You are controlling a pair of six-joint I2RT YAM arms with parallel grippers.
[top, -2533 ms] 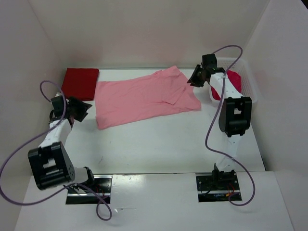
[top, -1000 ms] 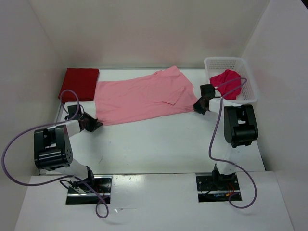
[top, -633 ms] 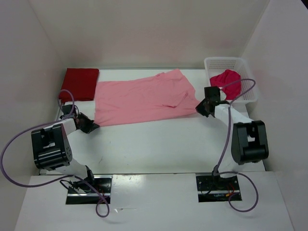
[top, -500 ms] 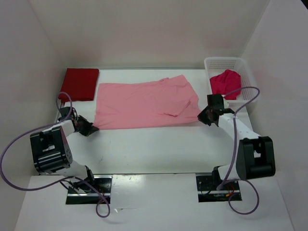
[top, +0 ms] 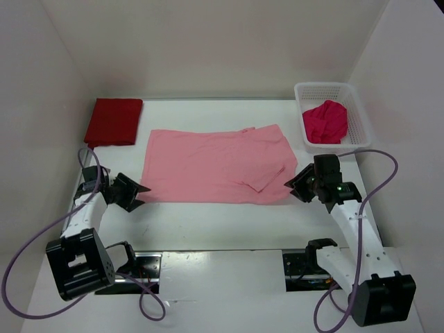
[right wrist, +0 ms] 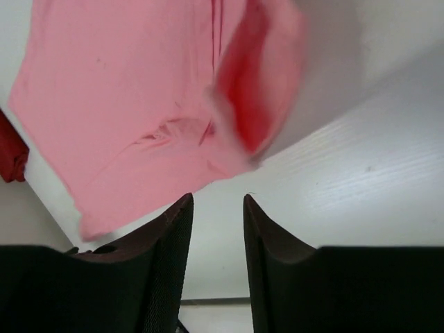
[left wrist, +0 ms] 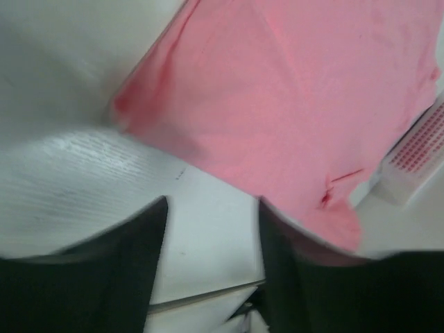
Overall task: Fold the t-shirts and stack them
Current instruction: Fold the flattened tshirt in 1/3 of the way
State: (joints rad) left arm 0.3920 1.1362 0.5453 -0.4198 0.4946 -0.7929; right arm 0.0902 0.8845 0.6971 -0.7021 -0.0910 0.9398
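Observation:
The light pink t-shirt (top: 215, 163) lies spread flat mid-table, with a small flap turned over at its near right corner. My left gripper (top: 136, 193) is open and empty just off its near left corner. My right gripper (top: 291, 184) is open and empty just off its near right corner. In the left wrist view the gripper (left wrist: 211, 208) frames bare table below the pink shirt (left wrist: 291, 104). The right wrist view shows the gripper (right wrist: 217, 201) the same way below the pink shirt (right wrist: 118, 97). The dark red shirt (top: 113, 121) lies folded at the back left. The magenta-crimson shirt (top: 326, 121) is crumpled in the basket.
The white mesh basket (top: 355, 104) stands at the back right, and shows in the left wrist view (left wrist: 416, 149). White walls close in the table on the left, back and right. Purple cables loop beside both arms.
Both grippers dragged the pink shirt toward the near edge, pulling it flatter and squarer. They now stand open just off its near corners. Both arms drew back toward their bases.

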